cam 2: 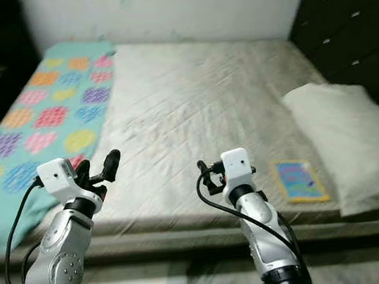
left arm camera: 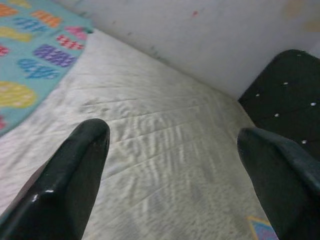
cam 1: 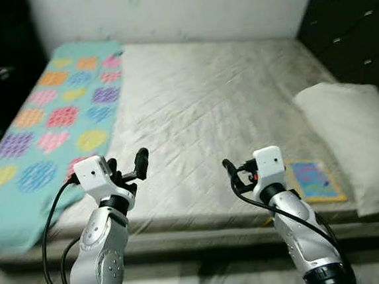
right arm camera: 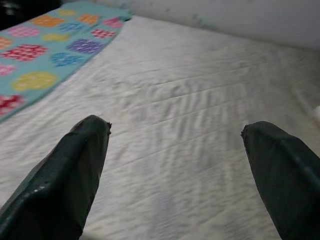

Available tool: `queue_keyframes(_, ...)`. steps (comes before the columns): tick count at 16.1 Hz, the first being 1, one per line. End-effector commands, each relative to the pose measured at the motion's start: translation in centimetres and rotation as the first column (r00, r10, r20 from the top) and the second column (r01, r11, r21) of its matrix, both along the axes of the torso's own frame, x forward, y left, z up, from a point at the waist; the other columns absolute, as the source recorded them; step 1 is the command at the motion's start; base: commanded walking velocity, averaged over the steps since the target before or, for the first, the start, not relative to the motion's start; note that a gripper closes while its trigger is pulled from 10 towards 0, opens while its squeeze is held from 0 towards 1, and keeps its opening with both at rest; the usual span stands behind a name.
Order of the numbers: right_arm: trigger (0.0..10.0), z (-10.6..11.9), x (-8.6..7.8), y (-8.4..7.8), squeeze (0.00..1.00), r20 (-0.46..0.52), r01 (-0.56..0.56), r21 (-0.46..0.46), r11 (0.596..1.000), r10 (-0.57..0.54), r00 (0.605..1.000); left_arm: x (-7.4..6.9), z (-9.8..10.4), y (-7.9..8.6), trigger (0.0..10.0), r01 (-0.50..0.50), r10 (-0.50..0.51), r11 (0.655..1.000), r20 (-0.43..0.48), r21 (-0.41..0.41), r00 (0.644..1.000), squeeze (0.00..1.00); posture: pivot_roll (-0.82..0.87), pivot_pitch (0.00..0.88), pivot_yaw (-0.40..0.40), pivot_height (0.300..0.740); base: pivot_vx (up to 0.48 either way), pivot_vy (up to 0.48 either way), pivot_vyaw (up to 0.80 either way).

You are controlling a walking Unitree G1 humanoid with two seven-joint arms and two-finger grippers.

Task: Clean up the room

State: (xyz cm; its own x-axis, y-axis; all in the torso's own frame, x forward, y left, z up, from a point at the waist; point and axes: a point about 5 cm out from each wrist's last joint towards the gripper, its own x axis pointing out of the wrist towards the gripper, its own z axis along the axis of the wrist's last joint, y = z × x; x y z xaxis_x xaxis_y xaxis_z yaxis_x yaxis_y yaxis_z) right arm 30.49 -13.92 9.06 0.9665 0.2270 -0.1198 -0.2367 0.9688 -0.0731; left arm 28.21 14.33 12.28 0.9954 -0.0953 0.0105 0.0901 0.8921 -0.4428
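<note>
My left claw [cam 1: 126, 166] and right claw [cam 1: 235, 172] hang spread apart and empty over the near edge of the bed [cam 1: 199, 101]. A colourful book [cam 1: 316, 180] lies just right of my right claw, beside the white pillow [cam 1: 358, 134]; the patterned teal blanket [cam 1: 48, 121] covers the bed's left side.

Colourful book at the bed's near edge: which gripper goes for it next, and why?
Probably the right gripper: reach right and forward toward the flat colourful book with a yellow border, lying beside the white pillow on the grey quilted mattress. It is open, empty and nearer.
</note>
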Motion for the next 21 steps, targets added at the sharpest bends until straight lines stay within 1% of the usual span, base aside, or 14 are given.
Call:
queue_keyframes(1,10.0,0.04,0.25,-0.72,0.00,0.000,0.015,-0.011,1.000,-0.015,1.000,-0.02,0.24,-0.72,10.0,0.024,-0.024,1.000,0.013,0.001,1.000,0.00,-0.07,0.033,-0.049,0.740,0.480,0.000,0.00)
queue_keyframes(4,10.0,0.20,0.58,-0.41,0.00,0.009,0.007,-0.012,1.000,-0.007,1.000,0.01,-0.01,-0.60,10.0,0.003,-0.003,1.000,-0.008,0.013,1.000,0.00,-0.06,0.041,-0.050,0.740,0.389,0.000,0.00)
queue_keyframes(7,10.0,0.07,0.59,-0.44,0.00,0.006,0.015,-0.007,1.000,-0.015,1.000,0.05,-0.29,-0.88,10.0,0.001,0.000,1.000,-0.041,0.009,0.999,0.00,-0.06,0.045,-0.045,0.740,0.000,0.000,0.00)
queue_keyframes(8,10.0,0.06,0.60,-0.45,0.00,0.006,0.016,-0.006,1.000,-0.016,1.000,0.09,-0.28,-0.87,10.0,0.001,-0.001,1.000,-0.037,0.006,0.999,0.00,-0.06,0.048,-0.043,0.740,0.000,0.000,0.00)
queue_keyframes(10,10.0,0.02,0.60,-0.45,0.00,0.006,0.019,-0.004,1.000,-0.019,1.000,0.18,-0.18,-0.80,10.0,0.001,0.000,1.000,-0.028,0.021,1.000,0.00,-0.06,0.049,-0.042,0.740,0.000,0.480,0.00)
queue_keyframes(21,10.0,-0.41,0.52,-0.50,0.00,-0.015,0.027,0.008,1.000,-0.027,1.000,0.24,-0.47,-0.65,10.0,-0.012,0.012,1.000,-0.048,0.008,0.999,0.00,-0.06,0.051,-0.039,0.740,0.000,0.480,0.00)
